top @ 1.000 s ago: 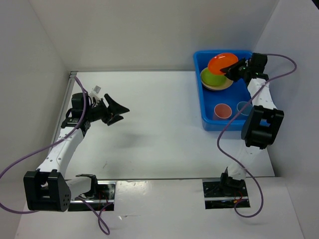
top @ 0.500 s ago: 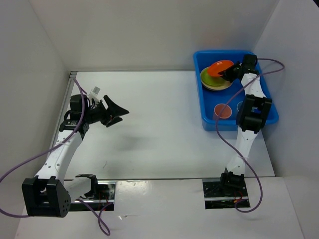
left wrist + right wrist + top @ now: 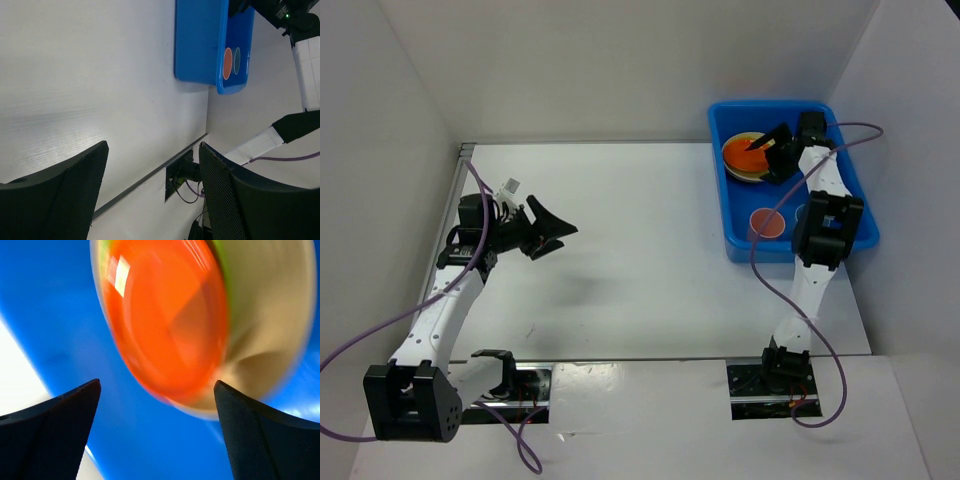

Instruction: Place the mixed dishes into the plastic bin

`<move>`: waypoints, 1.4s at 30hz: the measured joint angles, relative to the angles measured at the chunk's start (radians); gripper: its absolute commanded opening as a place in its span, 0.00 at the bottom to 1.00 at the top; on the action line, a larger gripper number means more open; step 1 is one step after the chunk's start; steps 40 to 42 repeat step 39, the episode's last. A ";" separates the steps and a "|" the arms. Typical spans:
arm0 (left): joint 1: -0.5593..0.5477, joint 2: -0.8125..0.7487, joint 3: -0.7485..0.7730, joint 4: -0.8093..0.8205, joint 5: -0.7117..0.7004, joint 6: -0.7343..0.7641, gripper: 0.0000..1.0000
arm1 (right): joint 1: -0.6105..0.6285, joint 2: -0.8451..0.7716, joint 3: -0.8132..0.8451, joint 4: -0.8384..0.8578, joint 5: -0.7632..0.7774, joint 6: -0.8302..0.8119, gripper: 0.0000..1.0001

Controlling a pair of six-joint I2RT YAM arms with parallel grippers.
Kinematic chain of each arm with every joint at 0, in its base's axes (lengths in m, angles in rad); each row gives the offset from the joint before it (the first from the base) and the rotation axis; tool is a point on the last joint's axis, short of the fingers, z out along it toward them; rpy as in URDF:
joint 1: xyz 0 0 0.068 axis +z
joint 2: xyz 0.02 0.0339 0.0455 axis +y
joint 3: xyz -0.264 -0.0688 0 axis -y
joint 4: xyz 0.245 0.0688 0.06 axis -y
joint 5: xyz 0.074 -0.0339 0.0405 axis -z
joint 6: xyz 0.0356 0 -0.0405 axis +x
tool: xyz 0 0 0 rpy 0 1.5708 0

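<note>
The blue plastic bin (image 3: 732, 240) stands at the table's far right. Inside it, an orange plate (image 3: 743, 152) lies on top of a stack with a beige plate (image 3: 752, 176) at the bottom. A pink cup (image 3: 767, 221) stands in the bin's near part. My right gripper (image 3: 775, 155) hangs open over the stack, holding nothing. The right wrist view shows the orange plate (image 3: 165, 315), blurred, over a lime green edge (image 3: 103, 255) and the beige plate (image 3: 270, 315), beyond the open gripper (image 3: 157, 385). My left gripper (image 3: 555, 225) is open and empty over the table's left side.
White walls close in the table on the left, back and right. In the left wrist view the bin (image 3: 200, 45) sits far off, with the pink cup (image 3: 227, 63) and a blue cup (image 3: 237, 61) inside. The right arm's purple cable (image 3: 760, 250) hangs over the bin's near wall.
My right gripper lowered into the bin and opened, letting go of the orange plate, which now lies on the stack. The left arm has barely moved.
</note>
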 measured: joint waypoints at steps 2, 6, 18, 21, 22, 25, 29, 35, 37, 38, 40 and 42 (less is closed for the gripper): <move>0.000 0.000 0.000 0.003 0.000 -0.002 0.80 | -0.001 -0.053 -0.071 -0.014 0.008 -0.010 1.00; 0.000 0.000 0.000 0.016 0.001 -0.002 0.80 | -0.001 -0.201 -0.186 -0.031 0.029 -0.043 1.00; 0.000 0.002 -0.008 0.018 0.001 -0.004 0.80 | -0.029 -0.872 -0.547 -0.004 -0.082 -0.117 1.00; 0.000 0.013 -0.008 0.020 0.001 -0.006 0.80 | -0.030 -0.993 -0.702 0.007 -0.202 -0.122 1.00; 0.000 0.019 -0.006 0.019 0.001 -0.007 0.80 | -0.030 -1.014 -0.737 0.002 -0.243 -0.128 1.00; 0.000 0.040 0.004 0.018 0.002 -0.010 0.80 | -0.029 -1.024 -0.778 -0.016 -0.346 -0.165 1.00; 0.002 0.042 0.008 0.014 0.004 -0.023 0.80 | -0.029 -1.027 -0.782 -0.021 -0.456 -0.203 1.00; 0.003 0.027 0.037 -0.014 0.005 -0.023 0.85 | -0.028 -1.122 -0.850 0.040 -0.560 -0.178 1.00; 0.003 -0.005 0.047 -0.017 0.000 -0.023 0.87 | -0.024 -1.184 -0.887 0.039 -0.574 -0.166 1.00; 0.003 -0.024 0.050 -0.017 -0.002 -0.023 0.89 | -0.022 -1.207 -0.891 0.032 -0.572 -0.170 1.00; 0.003 -0.047 0.052 -0.016 -0.003 -0.025 0.92 | -0.020 -1.226 -0.888 0.027 -0.571 -0.177 1.00; 0.003 -0.047 0.052 -0.016 -0.003 -0.025 0.92 | -0.020 -1.226 -0.888 0.027 -0.571 -0.177 1.00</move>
